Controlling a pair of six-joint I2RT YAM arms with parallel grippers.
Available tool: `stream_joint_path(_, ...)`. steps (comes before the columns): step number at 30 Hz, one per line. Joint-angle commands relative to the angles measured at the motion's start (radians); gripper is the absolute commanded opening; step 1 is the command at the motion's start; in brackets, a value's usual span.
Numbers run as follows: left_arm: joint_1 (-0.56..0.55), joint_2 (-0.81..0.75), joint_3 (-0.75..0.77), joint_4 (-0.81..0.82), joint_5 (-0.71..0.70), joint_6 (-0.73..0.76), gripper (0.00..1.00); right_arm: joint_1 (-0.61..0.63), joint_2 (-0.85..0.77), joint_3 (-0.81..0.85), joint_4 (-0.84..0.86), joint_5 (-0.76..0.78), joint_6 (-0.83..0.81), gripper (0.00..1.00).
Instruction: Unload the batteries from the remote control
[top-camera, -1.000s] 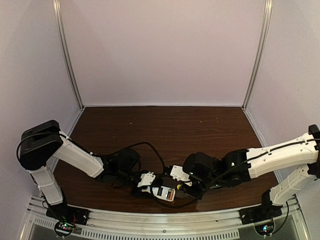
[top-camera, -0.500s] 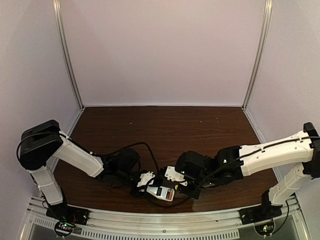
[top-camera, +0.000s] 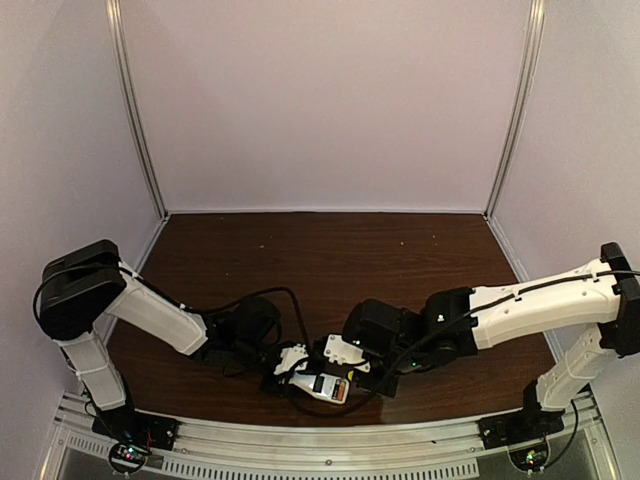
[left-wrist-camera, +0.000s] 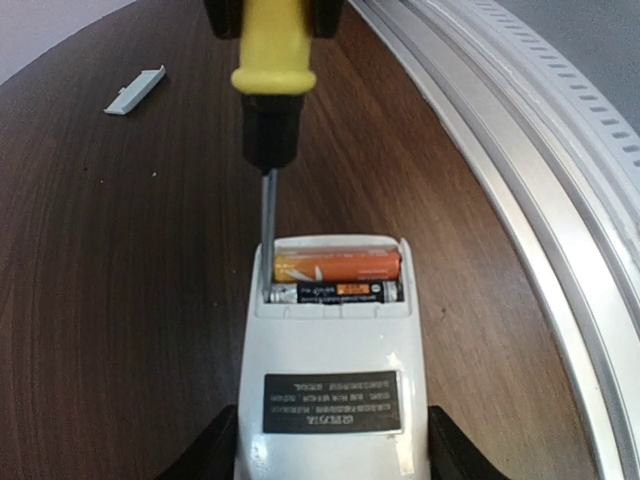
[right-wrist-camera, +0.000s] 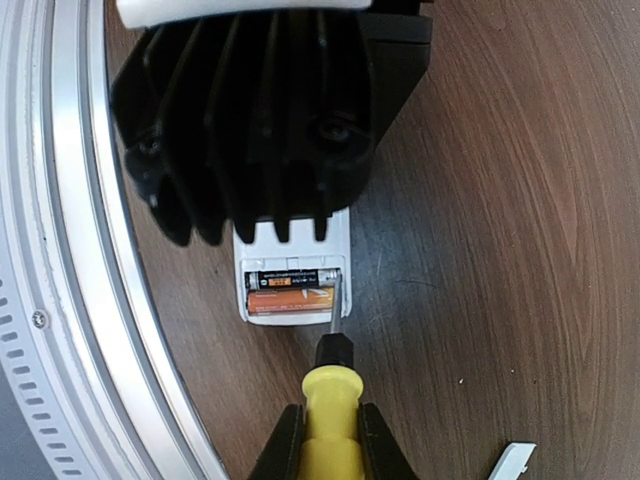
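Note:
The white remote control (left-wrist-camera: 335, 400) lies back up on the table, its battery bay open. An orange battery (left-wrist-camera: 337, 266) and a dark battery (left-wrist-camera: 335, 291) lie side by side in the bay. My left gripper (left-wrist-camera: 332, 455) is shut on the remote's sides. My right gripper (right-wrist-camera: 328, 440) is shut on the yellow-handled screwdriver (right-wrist-camera: 330, 400). The screwdriver's thin shaft reaches into the bay at one end of the dark battery (right-wrist-camera: 290, 279), beside the orange battery (right-wrist-camera: 290, 302). In the top view both grippers meet over the remote (top-camera: 325, 383) near the front edge.
A small white plastic chip (left-wrist-camera: 136, 90) lies on the dark wood table away from the remote; it also shows in the right wrist view (right-wrist-camera: 513, 462). The aluminium rail (top-camera: 320, 440) runs close along the near edge, right next to the remote (right-wrist-camera: 70, 250).
My right arm has moved left with the screwdriver, closing in on the remote held by my left gripper. The left arm has barely moved.

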Motion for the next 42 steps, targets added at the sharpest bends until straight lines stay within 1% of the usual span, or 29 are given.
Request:
stream_joint_path(1,-0.012,-0.003,0.022,0.080,-0.021,0.031,0.00,0.015,0.058,-0.007,-0.044,-0.124,-0.008,0.00)
stream_joint_path(7,-0.013,-0.027,-0.003,0.113,-0.043,0.025,0.00,0.014,0.039,-0.005,-0.042,-0.116,-0.003,0.00)
stream_joint_path(23,-0.012,-0.113,-0.097,0.247,-0.149,-0.004,0.00,0.004,0.093,0.076,-0.062,-0.071,-0.046,0.00)
stream_joint_path(36,-0.013,-0.139,-0.136,0.311,-0.216,-0.012,0.00,-0.011,0.120,0.119,-0.062,-0.047,-0.074,0.00)
stream_joint_path(42,-0.012,-0.142,-0.143,0.316,-0.236,-0.012,0.00,-0.020,0.122,0.123,-0.066,-0.047,-0.082,0.00)
